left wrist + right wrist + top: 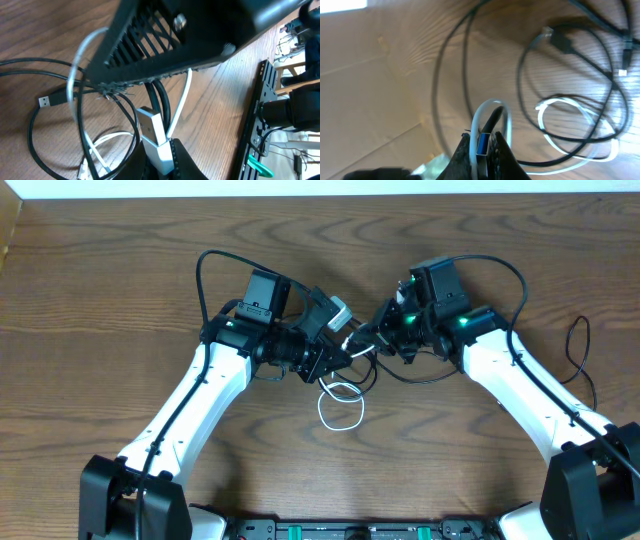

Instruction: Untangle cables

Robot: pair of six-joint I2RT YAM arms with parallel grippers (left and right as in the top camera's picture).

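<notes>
Black and white thin cables (345, 385) lie tangled mid-counter; separation barely begun.
Left end effector (338, 335) clamps white plug (150, 125); right end effector (372, 335) clamps blue-cored plug (482, 145).

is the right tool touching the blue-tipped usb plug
Touching. The right wrist view shows the right tool clamped on the blue-tipped USB plug, a finger pressed against each side.
</notes>
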